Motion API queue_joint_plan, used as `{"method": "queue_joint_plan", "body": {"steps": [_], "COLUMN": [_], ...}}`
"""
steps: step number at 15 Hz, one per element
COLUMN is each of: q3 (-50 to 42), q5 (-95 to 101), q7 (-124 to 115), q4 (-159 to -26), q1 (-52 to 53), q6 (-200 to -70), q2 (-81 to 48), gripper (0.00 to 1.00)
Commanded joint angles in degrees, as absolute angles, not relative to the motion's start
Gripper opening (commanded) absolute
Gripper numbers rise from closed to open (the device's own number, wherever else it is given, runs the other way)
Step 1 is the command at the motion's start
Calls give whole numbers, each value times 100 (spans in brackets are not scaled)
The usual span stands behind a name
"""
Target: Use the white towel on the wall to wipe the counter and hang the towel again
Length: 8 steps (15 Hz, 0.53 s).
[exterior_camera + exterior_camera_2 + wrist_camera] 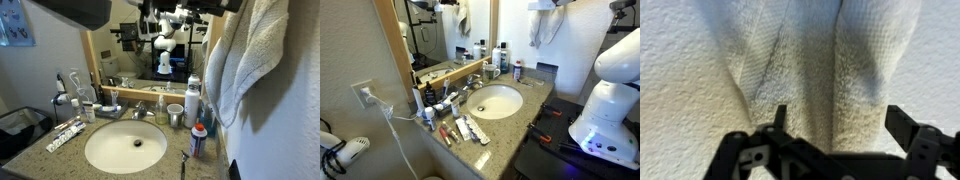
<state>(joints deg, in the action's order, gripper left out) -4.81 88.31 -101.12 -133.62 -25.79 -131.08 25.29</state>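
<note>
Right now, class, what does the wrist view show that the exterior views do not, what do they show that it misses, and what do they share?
Only the wrist view: the pincer open, fingertips apart in front of the cloth's terry folds. Only the exterior views: the counter, the sink and the mirror. Shared: the white towel hanging against the wall.

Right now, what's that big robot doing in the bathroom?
The robot arm is up at the white towel that hangs on the wall. In the wrist view, its gripper is open, with the fingers on either side of the towel's folds but not pinching them. The towel is not yet off the wall, so the speckled counter around the sink has not been wiped with it.
</note>
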Motion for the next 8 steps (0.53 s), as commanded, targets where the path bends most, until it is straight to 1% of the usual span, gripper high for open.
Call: {"method": "queue_joint_plan", "body": {"steps": [1, 4, 8], "q3": [-709, -917, -1172], "q5": [9725, 10131, 10385], "q7": [-11170, -11545, -11758], "q4": [-12940, -12766, -12624], "q1": [-2093, -1774, -1525], "q6": [-12096, -11333, -10785], "q2": [2159, 1919, 1680], "gripper": [100, 100, 100]}}
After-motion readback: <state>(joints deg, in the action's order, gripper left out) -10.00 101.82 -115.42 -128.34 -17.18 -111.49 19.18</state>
